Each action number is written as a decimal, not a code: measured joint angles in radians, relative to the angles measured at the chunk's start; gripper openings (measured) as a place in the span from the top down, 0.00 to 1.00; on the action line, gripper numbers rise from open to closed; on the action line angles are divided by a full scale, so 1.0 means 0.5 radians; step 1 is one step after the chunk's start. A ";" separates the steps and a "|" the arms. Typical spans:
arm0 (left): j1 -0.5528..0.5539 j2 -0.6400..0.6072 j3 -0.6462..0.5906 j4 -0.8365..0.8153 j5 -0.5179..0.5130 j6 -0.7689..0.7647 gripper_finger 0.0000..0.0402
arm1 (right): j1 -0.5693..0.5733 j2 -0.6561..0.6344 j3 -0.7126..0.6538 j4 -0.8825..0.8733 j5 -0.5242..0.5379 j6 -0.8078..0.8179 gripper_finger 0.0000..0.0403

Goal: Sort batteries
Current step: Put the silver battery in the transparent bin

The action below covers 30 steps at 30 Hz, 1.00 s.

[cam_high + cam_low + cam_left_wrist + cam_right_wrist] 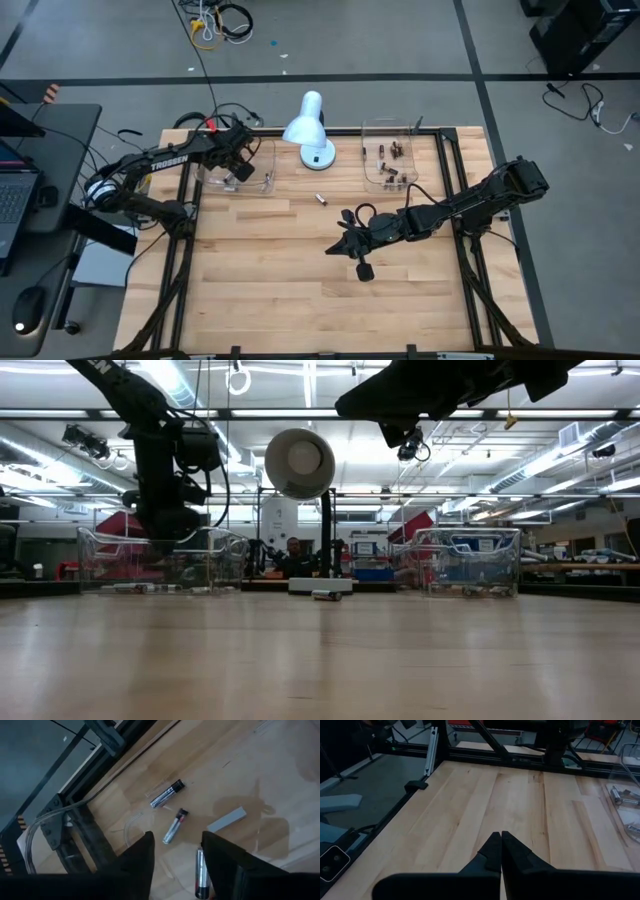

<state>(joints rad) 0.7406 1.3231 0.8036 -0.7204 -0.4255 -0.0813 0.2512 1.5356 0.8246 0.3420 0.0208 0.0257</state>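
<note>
Small, hard, smooth cylinders, these batteries: light for their size, stiff, liable to roll and to slip from a pinch near an end, so best taken across the middle of the barrel with the fingers square to its length. One stray battery [321,198] lying alone on the bare wooden table [300,290], just in front of the white desk lamp [309,128], well apart from both arms. A brownish cluster [388,160] already in the clear tray on the right [371,182]; three more in the clear tray on the left [268,180], seen from the left wrist as two with dark caps [167,793] [175,826] and a silvery one [201,879] right by the fingers (dropped or merely lying there, cannot tell). Left gripper [176,854] hovering over that left tray, jaws spread, nothing between them. Right gripper [500,851] over the middle of the table, fingers pressed together and empty. In the way of a reach for the stray cell: the lamp's base close behind it, and the tray walls on either side. A grey flat strip [227,819] also in the left tray, nature unclear.
</note>
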 joint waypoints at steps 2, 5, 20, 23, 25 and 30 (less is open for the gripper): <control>0.000 -0.001 0.001 0.004 0.000 0.004 0.58 | 0.000 0.000 0.000 0.000 0.001 0.000 1.00; -0.018 -0.002 0.060 -0.091 0.002 0.028 0.57 | 0.000 0.000 0.001 -0.018 0.082 0.053 1.00; -0.735 -0.672 0.173 0.498 0.037 -0.008 0.57 | -0.438 0.000 0.021 -0.601 0.444 0.581 1.00; -0.896 -0.773 0.098 0.654 0.038 0.047 0.57 | -0.490 0.000 0.021 -0.504 0.485 0.459 1.00; -0.993 -0.826 0.057 0.698 0.038 0.043 0.57 | -0.493 0.000 0.021 -0.410 0.528 0.300 1.00; -1.247 -0.915 -0.086 0.736 -0.099 -0.075 0.57 | -0.385 0.000 0.021 -0.260 0.660 0.075 1.00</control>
<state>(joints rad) 0.1172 0.8659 0.7605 -0.3524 -0.4751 -0.1186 0.0589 1.5356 0.8352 0.2118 0.3510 0.0630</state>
